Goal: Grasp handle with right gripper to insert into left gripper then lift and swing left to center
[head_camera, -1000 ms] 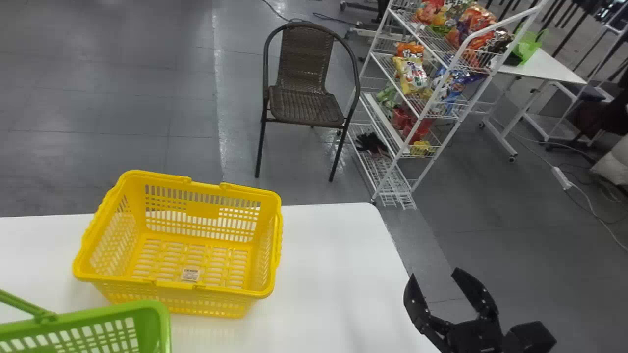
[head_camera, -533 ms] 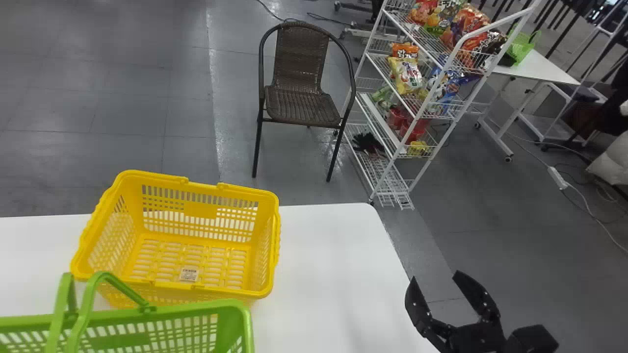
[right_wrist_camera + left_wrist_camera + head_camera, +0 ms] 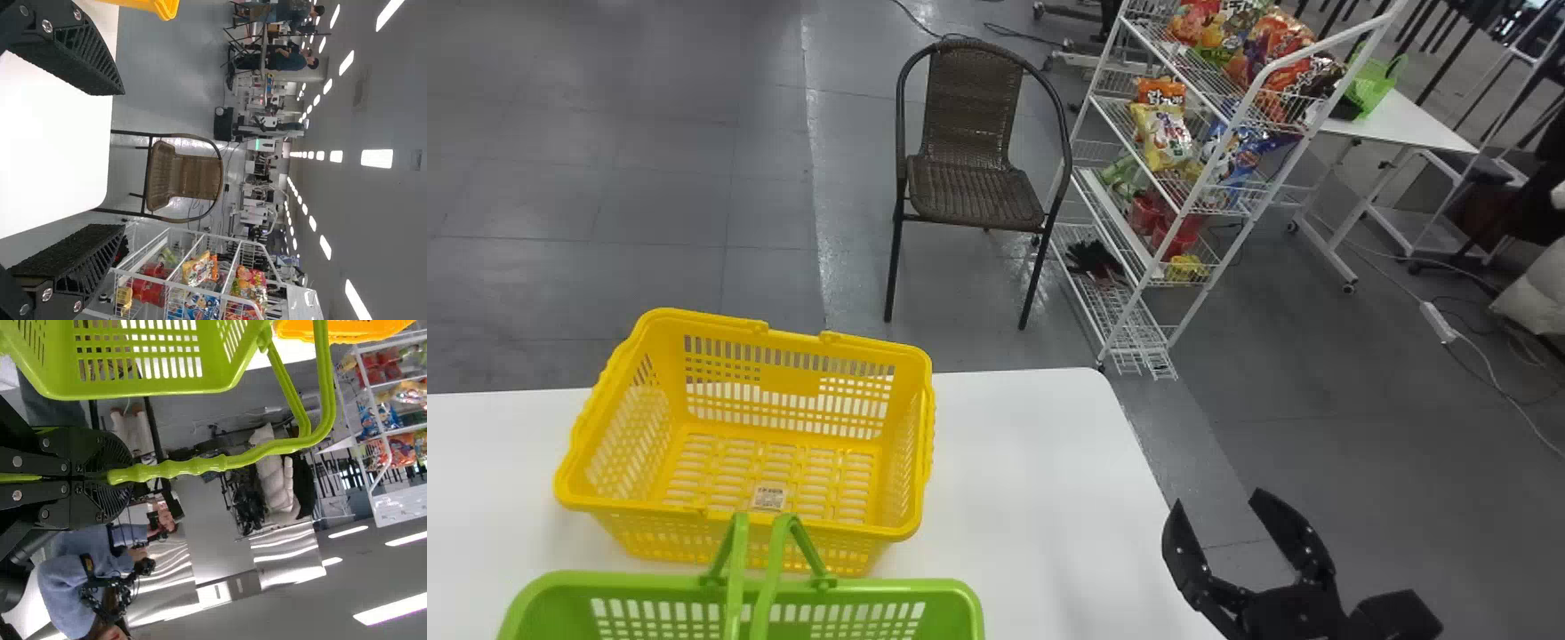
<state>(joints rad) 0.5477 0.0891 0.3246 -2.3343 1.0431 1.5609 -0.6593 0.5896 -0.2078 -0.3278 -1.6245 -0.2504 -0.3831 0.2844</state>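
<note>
Your green plastic basket [image 3: 631, 582] has swung from the left edge of the head view toward the middle. Both its upper corners now show, on the near side of the yellow plastic basket [image 3: 920, 382], which stands in the same spot on the white tabletop [image 3: 1032, 462]. The jaws of your left gripper [image 3: 120, 477] are clenched on the ridged green plastic handle [image 3: 220, 462], and the green basket hangs from it. Your right gripper [image 3: 1216, 498] has barely moved beyond the tabletop's right edge, its jaws parted and holding nothing.
</note>
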